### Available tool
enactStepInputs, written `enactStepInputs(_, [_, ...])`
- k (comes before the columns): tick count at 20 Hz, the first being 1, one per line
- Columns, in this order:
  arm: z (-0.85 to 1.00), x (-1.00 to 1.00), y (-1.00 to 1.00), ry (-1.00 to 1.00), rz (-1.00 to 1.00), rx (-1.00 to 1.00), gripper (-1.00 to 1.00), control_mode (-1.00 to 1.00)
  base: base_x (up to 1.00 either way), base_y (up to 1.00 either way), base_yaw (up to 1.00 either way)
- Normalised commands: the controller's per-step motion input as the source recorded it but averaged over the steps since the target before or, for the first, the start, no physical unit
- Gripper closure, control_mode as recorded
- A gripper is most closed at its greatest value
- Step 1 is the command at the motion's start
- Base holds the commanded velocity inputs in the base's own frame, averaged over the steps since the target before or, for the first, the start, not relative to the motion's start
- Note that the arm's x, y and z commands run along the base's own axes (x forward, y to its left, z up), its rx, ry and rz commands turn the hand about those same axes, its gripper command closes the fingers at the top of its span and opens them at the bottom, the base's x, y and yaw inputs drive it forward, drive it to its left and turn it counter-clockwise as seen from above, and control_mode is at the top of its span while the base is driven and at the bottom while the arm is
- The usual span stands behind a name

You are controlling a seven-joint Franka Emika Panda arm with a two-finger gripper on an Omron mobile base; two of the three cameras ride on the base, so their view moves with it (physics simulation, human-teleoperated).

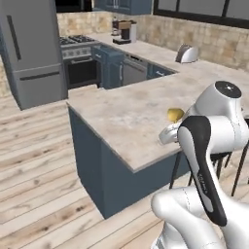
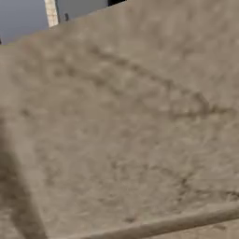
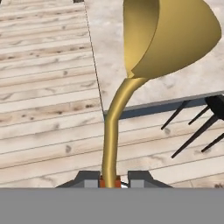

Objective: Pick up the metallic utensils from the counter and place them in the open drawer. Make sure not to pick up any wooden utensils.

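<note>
Your claw (image 3: 110,181) is clamped tight on the handle of the golden spoon (image 3: 166,35), which stands lifted straight ahead of it above the bench (image 1: 126,112) edge, so stowing it in the drawer remains.

One golden spoon (image 3: 166,39), one counter (image 1: 126,109)

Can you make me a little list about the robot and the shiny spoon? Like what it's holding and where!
holding: golden spoon, pinched by its handle
gripper: shut on the spoon's handle
spoon bowl: sticks out away from the hand
under the spoon: counter edge and wooden floor
nearby: dark stool legs beside the counter
drawer: can't see it
</note>
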Motion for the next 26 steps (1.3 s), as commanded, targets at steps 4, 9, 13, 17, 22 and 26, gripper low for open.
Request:
enactStepInputs(4, [0.00, 0.00, 0.00, 0.00, 0.00, 0.00, 1.00, 1.00, 0.00, 1.00, -0.40])
enactStepInputs(9, [0.00, 0.00, 0.00, 0.00, 0.00, 0.00, 1.00, 1.00, 0.00, 1.00, -0.36])
enactStepInputs(13, [0.00, 0.00, 0.00, 0.00, 0.00, 0.00, 1.00, 1.00, 0.00, 1.00, -0.30])
enactStepInputs(17, [0.00, 0.00, 0.00, 0.00, 0.00, 0.00, 1.00, 1.00, 0.01, 0.96, -0.06])
enactStepInputs(22, [0.00, 0.00, 0.00, 0.00, 0.00, 0.00, 1.00, 1.00, -0.05, 0.73, 0.01])
enactStepInputs(26, [0.00, 0.00, 0.00, 0.00, 0.00, 0.00, 1.00, 1.00, 0.16, 0.89, 0.02])
